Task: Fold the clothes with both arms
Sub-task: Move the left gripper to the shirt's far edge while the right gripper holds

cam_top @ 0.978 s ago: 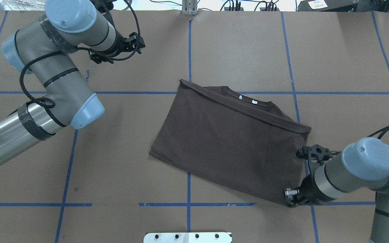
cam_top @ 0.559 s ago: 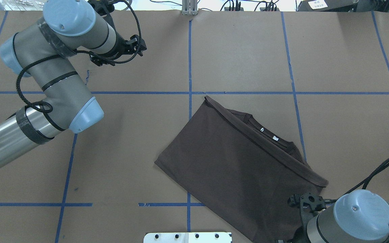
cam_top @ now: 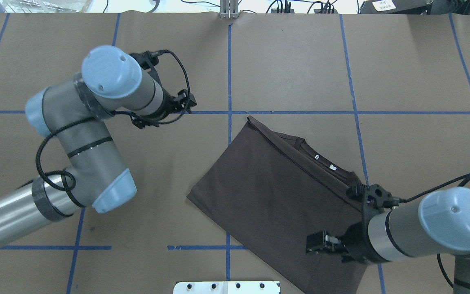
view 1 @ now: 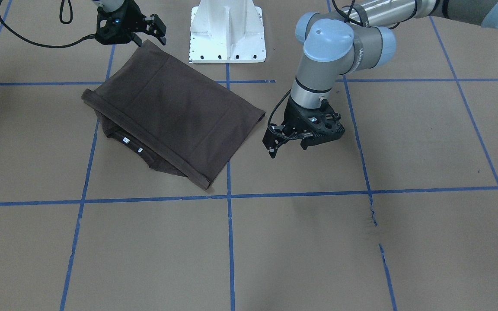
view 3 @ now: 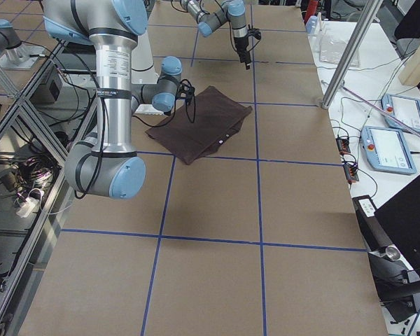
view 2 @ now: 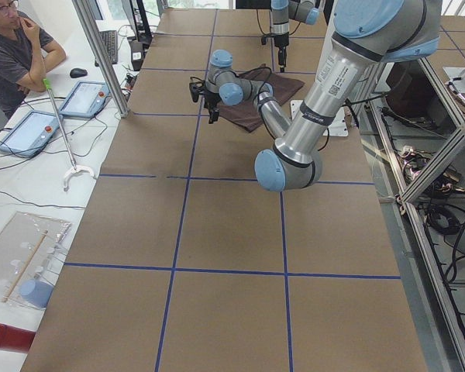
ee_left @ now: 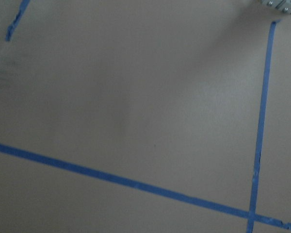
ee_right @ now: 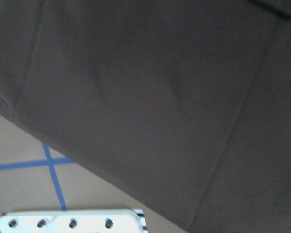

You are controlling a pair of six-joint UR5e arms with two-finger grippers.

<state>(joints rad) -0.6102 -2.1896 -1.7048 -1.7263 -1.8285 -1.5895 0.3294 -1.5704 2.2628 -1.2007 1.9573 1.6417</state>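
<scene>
Spread apart and empty, the right hand (view 1: 156, 31) is held at the corner of the T-shirt (view 1: 175, 108) that lies nearest the white pedestal base (view 1: 227, 30). The cloth is not touched by it. In the right wrist view little is seen but dark, smooth fabric, with a strip of bare counter (view 1: 361, 242) and the edge of the base plate below it. The garment is laid flat on the robot's right half of the counter, folded to a rough rectangle and turned at a slant to the blue tape lines (view 1: 309, 192). Its ribbed collar (cam_top: 320, 160), marked by two small pale labels (cam_top: 332, 166), is turned away from the robot and partly covered by a folded band of cloth. The near corner is cut off by the lower edge of the overhead view. On the other side, the left hand (view 1: 288, 147) is pointed downward over bare counter, just beside the shirt's side corner but apart from it. Its black prongs appear parted and nothing is held between them. Only brown surface and crossing tape lines are shown by the left wrist camera. The left arm (cam_top: 92, 134) is bent at the elbow and reaches in from the robot's left edge of the counter.
</scene>
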